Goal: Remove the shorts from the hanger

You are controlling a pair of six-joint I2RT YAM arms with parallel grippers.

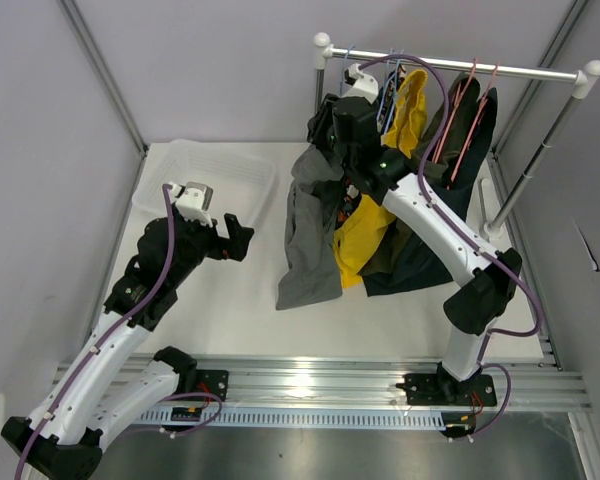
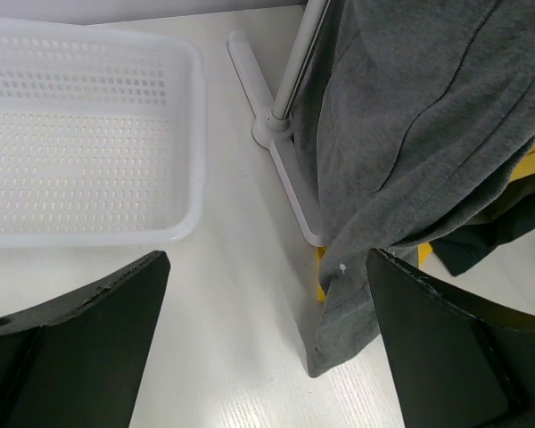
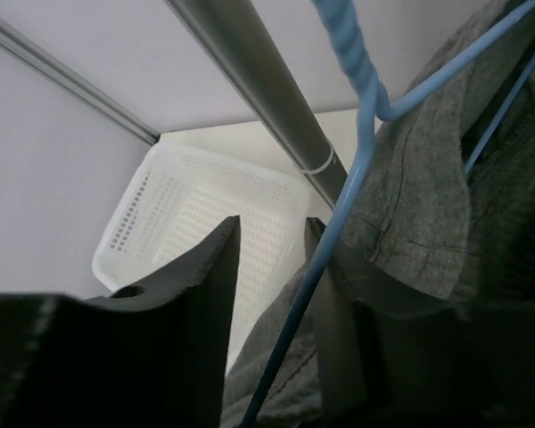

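Observation:
Several shorts hang on a rail (image 1: 460, 68) at the back right: grey (image 1: 310, 240), yellow (image 1: 360, 235), dark navy (image 1: 420, 260) and olive (image 1: 470, 130). I cannot make out the camouflage pair. The grey shorts (image 3: 419, 223) hang on a blue hanger (image 3: 357, 169). My right gripper (image 3: 272, 259) is up at the rail's left end, open a little, with the hanger wire along its right finger and grey fabric between the jaws. My left gripper (image 2: 267, 294) is wide open and empty well above the table, with the grey shorts' hem (image 2: 410, 116) by its right finger.
A white perforated basket (image 1: 210, 175) sits at the back left; it also shows in the left wrist view (image 2: 196, 134). The rack's white foot (image 2: 285, 169) and post lie behind the grey shorts. Pink hangers (image 1: 470, 110) hold the dark shorts. Grey walls enclose the table.

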